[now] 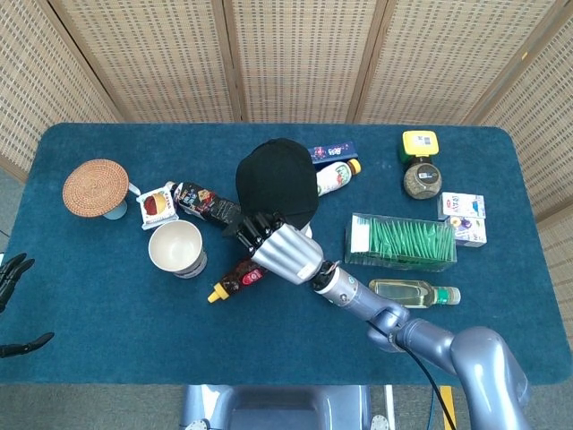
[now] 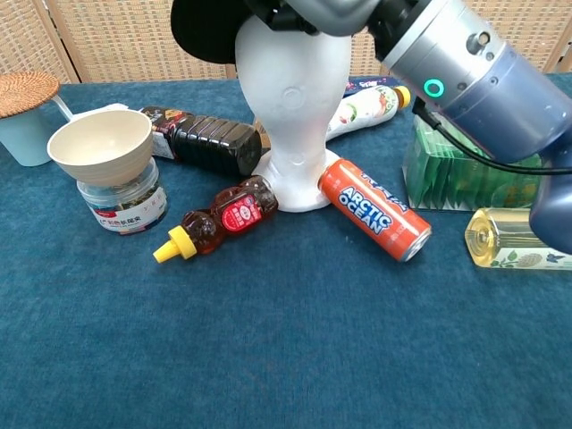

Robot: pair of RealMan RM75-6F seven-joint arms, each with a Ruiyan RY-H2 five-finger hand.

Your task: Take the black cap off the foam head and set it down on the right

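The black cap [image 1: 277, 179] sits on the white foam head [image 2: 295, 98] at the table's middle; in the chest view only the cap's dark edge [image 2: 201, 31] shows at the top. My right hand [image 1: 285, 251] reaches in from the near right, and its dark fingertips [image 1: 252, 228] curl onto the cap's near rim. The same hand [image 2: 313, 11] crowds the top of the foam head in the chest view. My left hand [image 1: 9, 273] hangs off the table's left edge, fingers apart and holding nothing.
Around the head's base lie an orange can [image 2: 374, 210], a honey bear bottle [image 2: 219, 223] and a dark sauce bottle [image 2: 201, 138]. A cream cup on a jar [image 2: 103, 147] stands left. To the right are a green box [image 1: 400, 240] and an oil bottle [image 1: 412, 292].
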